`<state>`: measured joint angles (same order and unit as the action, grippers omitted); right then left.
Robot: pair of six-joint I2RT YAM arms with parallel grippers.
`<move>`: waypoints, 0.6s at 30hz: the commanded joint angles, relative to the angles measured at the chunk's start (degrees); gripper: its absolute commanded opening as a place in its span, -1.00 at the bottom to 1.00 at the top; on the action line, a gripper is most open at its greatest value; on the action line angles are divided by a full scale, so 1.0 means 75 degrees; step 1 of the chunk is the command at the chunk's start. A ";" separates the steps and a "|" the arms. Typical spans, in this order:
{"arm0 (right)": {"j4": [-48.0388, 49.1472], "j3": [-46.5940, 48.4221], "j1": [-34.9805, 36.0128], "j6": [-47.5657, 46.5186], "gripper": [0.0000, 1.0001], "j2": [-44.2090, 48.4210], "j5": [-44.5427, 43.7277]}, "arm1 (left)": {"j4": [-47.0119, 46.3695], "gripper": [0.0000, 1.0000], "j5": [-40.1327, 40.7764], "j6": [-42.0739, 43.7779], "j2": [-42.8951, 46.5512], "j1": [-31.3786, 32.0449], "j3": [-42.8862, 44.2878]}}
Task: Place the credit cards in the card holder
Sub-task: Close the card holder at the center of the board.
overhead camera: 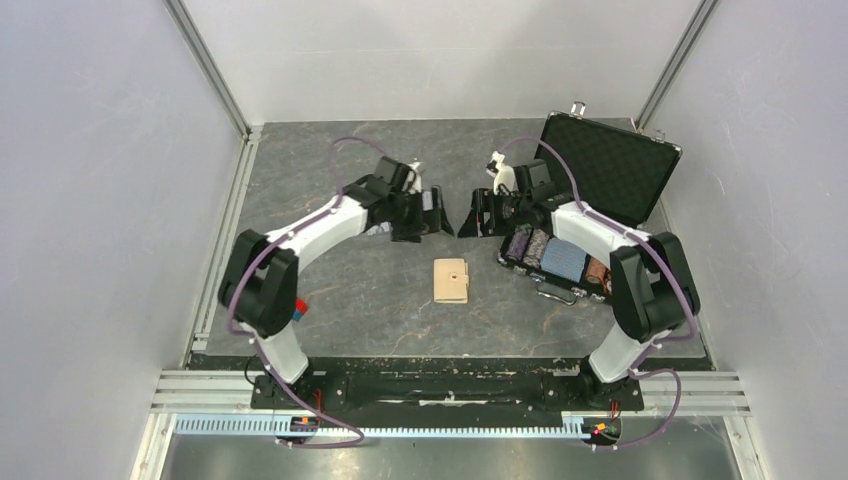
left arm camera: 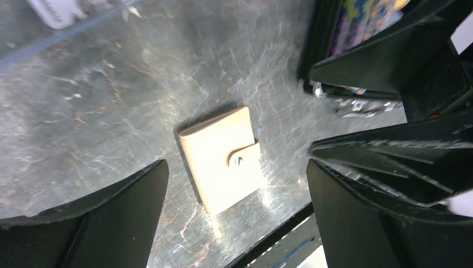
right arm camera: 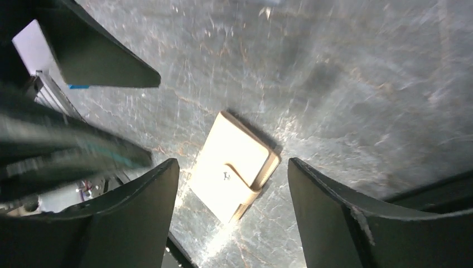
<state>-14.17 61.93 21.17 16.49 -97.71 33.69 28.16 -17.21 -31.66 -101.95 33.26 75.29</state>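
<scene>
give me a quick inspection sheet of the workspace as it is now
surface: dark grey marbled table, no spills seen
job's things: card holder lies flat mid-table, folded shut with its tab snapped; credit cards: red and blue, partly in view by the left arm's shoulder
clutter: open black case at the right holding rolled-up cloth items
grippers: left gripper and right gripper both open, holding nothing, above the table just beyond the card holder
cables: purple cables run along both arms, none across the card holder
surroundings: white walls; metal rail at the near edge
</scene>
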 commanded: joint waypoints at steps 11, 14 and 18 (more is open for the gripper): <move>0.0919 -0.0535 -0.0338 0.0801 0.96 0.0710 -0.0119 | -0.3533 1.00 -0.2998 -0.1642 0.1427 -0.2950 -0.2585; 0.0954 -0.0540 -0.0339 0.0822 0.96 0.0707 -0.0252 | -0.3731 1.00 -0.3257 -0.1815 0.1719 -0.3434 -0.3076; 0.0941 -0.0615 -0.0338 0.0774 0.96 0.0858 -0.0620 | -0.4001 1.00 -0.3471 -0.1777 0.2007 -0.3952 -0.3492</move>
<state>-9.67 57.87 18.79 21.96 -93.80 32.18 3.01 -38.48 -43.05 -90.48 6.52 51.11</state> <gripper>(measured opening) 0.979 0.996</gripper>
